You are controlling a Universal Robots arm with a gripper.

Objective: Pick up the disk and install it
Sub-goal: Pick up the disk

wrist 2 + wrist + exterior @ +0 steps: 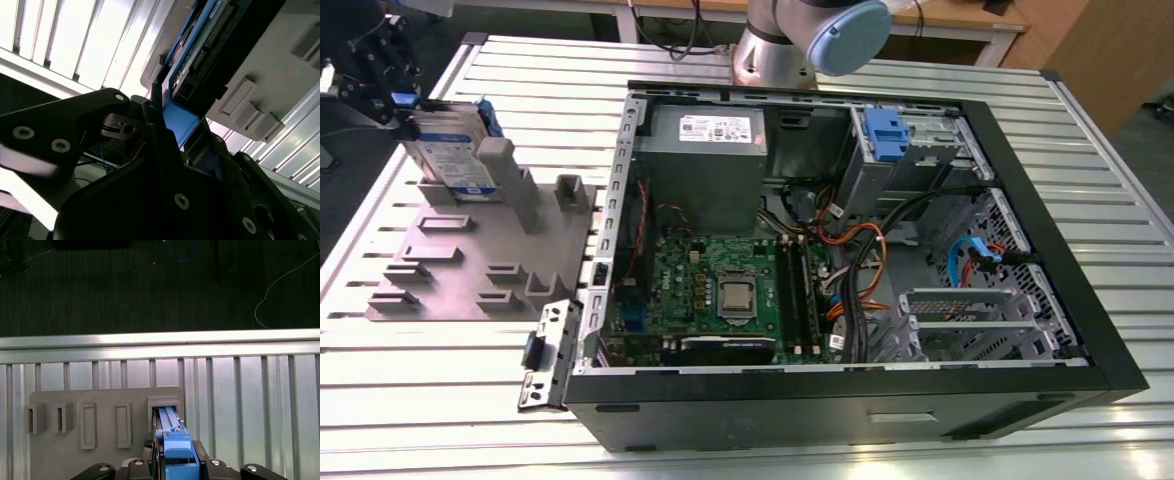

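Observation:
The disk (454, 150), silver with a white-and-blue label and a blue carrier frame, stands on edge in a slot of the grey fixture plate (467, 270) at the exterior view's left. My gripper (416, 108) is at the disk's upper end, its black fingers shut on the blue frame. In the first wrist view the disk (172, 440) runs from the slot up between the fingers of the gripper (177, 462). In the second wrist view the disk's circuit-board side (200, 45) sits beside a black finger (155, 115), above the plate (280, 75).
An open black computer case (1067, 230) lies on the slatted metal table (440, 400), to the exterior view's right of the plate. Inside are a grey power supply (707, 130), a motherboard (720, 290), cables and a drive bay with a blue latch (887, 135). The arm's base (787, 40) stands behind the case.

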